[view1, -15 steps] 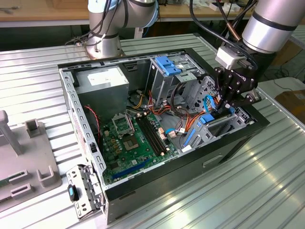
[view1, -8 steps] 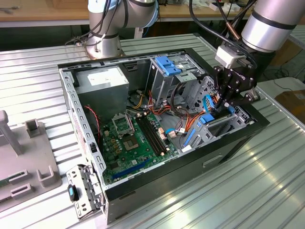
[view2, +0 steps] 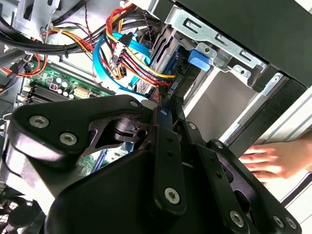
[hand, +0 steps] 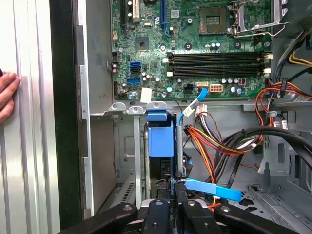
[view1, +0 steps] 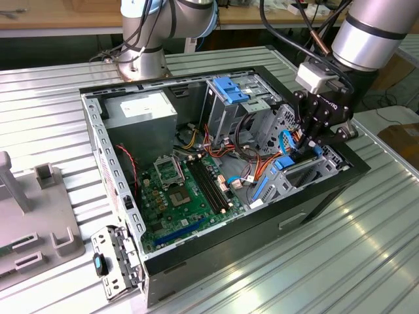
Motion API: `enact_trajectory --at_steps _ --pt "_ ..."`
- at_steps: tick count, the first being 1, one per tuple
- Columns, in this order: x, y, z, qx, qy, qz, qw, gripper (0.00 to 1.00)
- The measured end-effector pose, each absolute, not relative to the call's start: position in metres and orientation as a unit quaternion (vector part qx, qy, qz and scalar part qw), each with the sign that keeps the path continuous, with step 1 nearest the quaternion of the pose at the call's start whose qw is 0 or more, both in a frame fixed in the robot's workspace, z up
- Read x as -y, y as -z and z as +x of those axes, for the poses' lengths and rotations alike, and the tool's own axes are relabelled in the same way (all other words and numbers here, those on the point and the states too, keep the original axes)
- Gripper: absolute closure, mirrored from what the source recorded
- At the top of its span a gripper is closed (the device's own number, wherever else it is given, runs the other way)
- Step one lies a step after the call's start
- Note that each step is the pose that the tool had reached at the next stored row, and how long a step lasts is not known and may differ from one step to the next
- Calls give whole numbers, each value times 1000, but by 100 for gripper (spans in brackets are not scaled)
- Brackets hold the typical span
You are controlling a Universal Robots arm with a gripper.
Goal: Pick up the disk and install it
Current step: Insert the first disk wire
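The gripper (view1: 313,140) has its jaws pinched tight on the disk (hand: 160,139), low in its slot. Loose wires (hand: 214,141) crowd beside it and could snag, and a person's hand (view2: 273,158) rests near the computer case (view1: 314,196).

Exterior high, oblique; wrist views close inside case (view1: 216,222).

In the first wrist view the black tool (hand: 170,207) sits over the disk (hand: 160,139), whose blue carrier stands on edge in a metal bay. The green motherboard (hand: 195,44) lies beyond, wire bundles (hand: 219,141) run beside the bay, and a person's hand (hand: 7,95) rests on the ribbed bench (hand: 24,146).
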State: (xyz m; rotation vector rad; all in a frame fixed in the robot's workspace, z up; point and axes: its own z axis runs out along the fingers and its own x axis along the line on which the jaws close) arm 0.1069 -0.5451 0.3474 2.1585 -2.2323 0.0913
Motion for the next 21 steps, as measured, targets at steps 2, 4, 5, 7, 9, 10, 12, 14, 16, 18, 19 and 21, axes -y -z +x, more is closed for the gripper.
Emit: enact_trajectory --at_steps 2,4,5,7,9,10,12,14,16,18,19,21 --pt "545 -347 107 718 -30 695 18 84" --pt "545 -347 107 718 -30 695 18 84" --pt "545 -347 107 718 -30 695 19 84" --pt "545 -346 107 718 -31 696 19 84" --pt "545 -343 107 717 -31 696 19 84" --pt "545 -343 107 717 -31 696 19 84" --pt "545 -342 107 717 -31 696 19 84" --pt "545 -342 107 717 -31 696 19 84" --pt "545 -345 107 717 -31 696 19 84" --pt "545 -347 107 717 -31 696 19 84" --pt "545 -347 107 717 -31 696 19 84" --pt "545 -347 107 717 -31 696 19 84"
